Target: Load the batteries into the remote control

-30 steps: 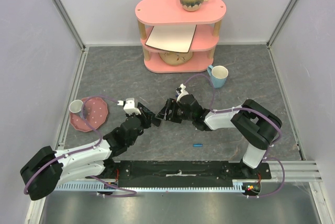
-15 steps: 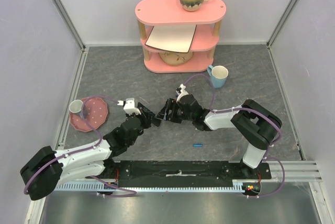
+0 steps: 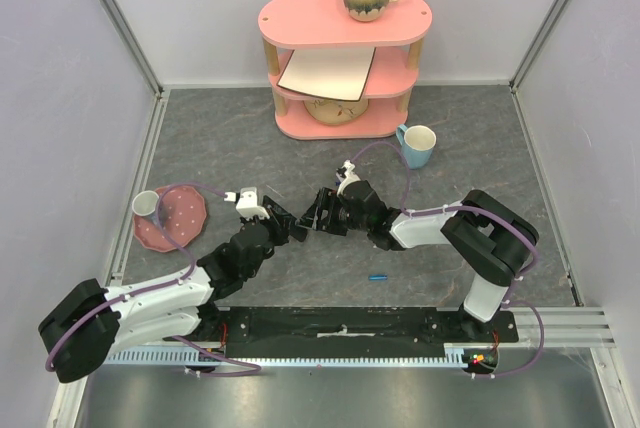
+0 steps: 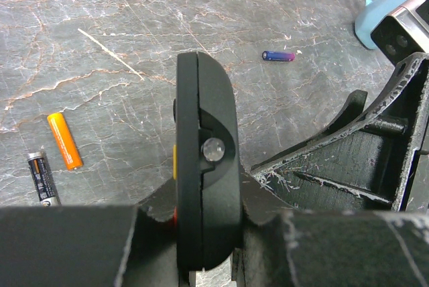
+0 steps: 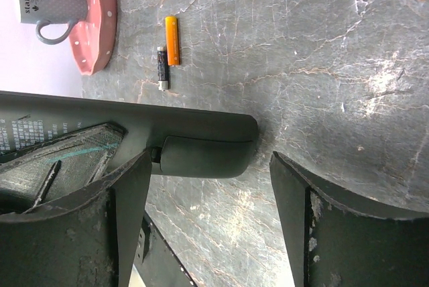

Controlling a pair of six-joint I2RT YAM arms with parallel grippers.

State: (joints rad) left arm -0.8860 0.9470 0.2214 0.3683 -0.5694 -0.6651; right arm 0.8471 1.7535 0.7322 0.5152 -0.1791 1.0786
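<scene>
The left gripper (image 4: 204, 240) stays clamped on the remote control (image 4: 201, 133), holding it edge-on. The right gripper (image 5: 209, 183) stands wide open and empty, its fingers either side of the remote's end. Neither arm has visibly moved over the last second, so loading seems paused. A purple battery (image 4: 278, 55) lies beyond on the tabletop (image 4: 120, 25), not yet picked up, and an orange cell (image 4: 64, 141) and a black cell (image 4: 42, 178) lie off to the side.
</scene>
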